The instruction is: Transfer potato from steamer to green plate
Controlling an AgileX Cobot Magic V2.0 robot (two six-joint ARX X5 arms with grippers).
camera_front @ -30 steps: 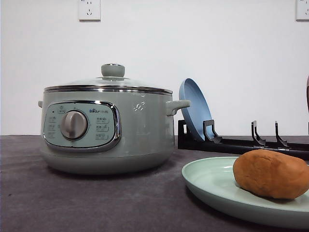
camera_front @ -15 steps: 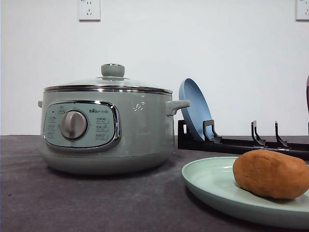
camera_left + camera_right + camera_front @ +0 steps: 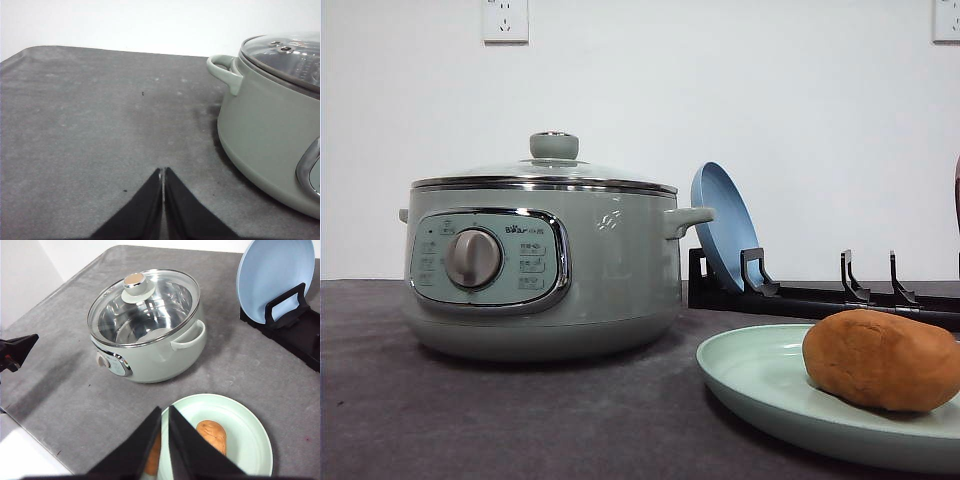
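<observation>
The potato (image 3: pixel 882 360) is an orange-brown oval lying on the green plate (image 3: pixel 750 375), at the front right of the table. From above it rests near the plate's middle, potato (image 3: pixel 212 436) on green plate (image 3: pixel 250 420). The sage-green steamer (image 3: pixel 545 265) stands at the left with its glass lid (image 3: pixel 145 302) on; through the glass the steamer (image 3: pixel 150 350) shows a bare metal inside. My right gripper (image 3: pixel 164 412) hangs shut and empty above the plate's near-left rim. My left gripper (image 3: pixel 163 175) is shut and empty, low over the cloth left of the steamer (image 3: pixel 270 130).
A blue plate (image 3: pixel 722 225) stands on edge in a black rack (image 3: pixel 840 295) behind the green plate, with open slots to its right. Grey cloth covers the table (image 3: pixel 90 115). A white wall with sockets closes the back.
</observation>
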